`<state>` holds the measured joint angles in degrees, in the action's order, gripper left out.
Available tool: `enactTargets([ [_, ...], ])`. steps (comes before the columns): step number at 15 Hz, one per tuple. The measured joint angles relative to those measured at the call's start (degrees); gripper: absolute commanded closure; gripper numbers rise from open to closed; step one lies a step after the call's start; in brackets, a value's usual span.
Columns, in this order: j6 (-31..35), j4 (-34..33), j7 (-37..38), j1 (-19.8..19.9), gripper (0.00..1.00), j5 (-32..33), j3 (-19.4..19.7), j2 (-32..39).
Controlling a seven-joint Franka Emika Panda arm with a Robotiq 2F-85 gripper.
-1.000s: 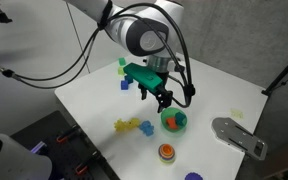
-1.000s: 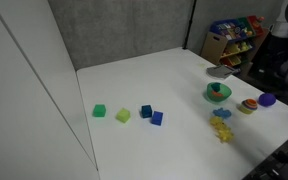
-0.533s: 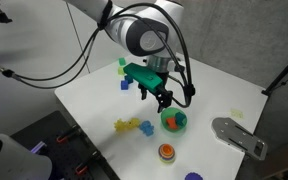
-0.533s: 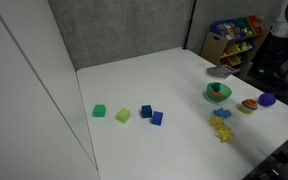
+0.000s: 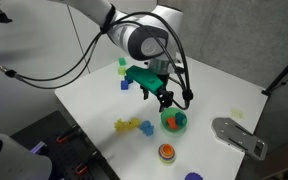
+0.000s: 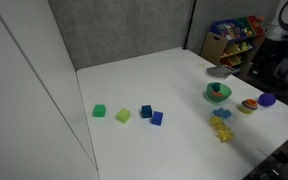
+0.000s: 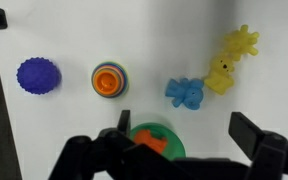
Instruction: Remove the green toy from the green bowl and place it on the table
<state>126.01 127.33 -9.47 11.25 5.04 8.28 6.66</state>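
The black two-finger gripper [image 5: 163, 99] hangs above the small round bright-green bowl [image 5: 174, 122] near one edge of the white square surface [image 5: 94, 100], jaws spread wide, likely to reach inside. The tiny green toy lies there beside an orange piece [image 7: 154, 144].

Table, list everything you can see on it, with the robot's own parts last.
Table: one, white.
Green bowl: one, bright green, below the gripper; holds an orange piece.
Green toy: small, in the bowl.
Cups: a nested stack, multicoloured, beside the purple ball.
Purple ball: one.
Blue toy: one, next to the yellow toy.
Blocks: four in a row, green, yellow-green, two blue.
Gripper: one, open, above the bowl.
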Motion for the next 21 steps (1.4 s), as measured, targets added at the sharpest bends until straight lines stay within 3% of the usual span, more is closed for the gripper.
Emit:
enactTargets([
  [9, 7.61, -8.00, 0.02, -0.69, 0.00, -1.55, -0.69, 10.16],
  [21, 14.32, -26.47, 1.24, -1.43, 0.00, -1.35, -0.58, 33.17],
])
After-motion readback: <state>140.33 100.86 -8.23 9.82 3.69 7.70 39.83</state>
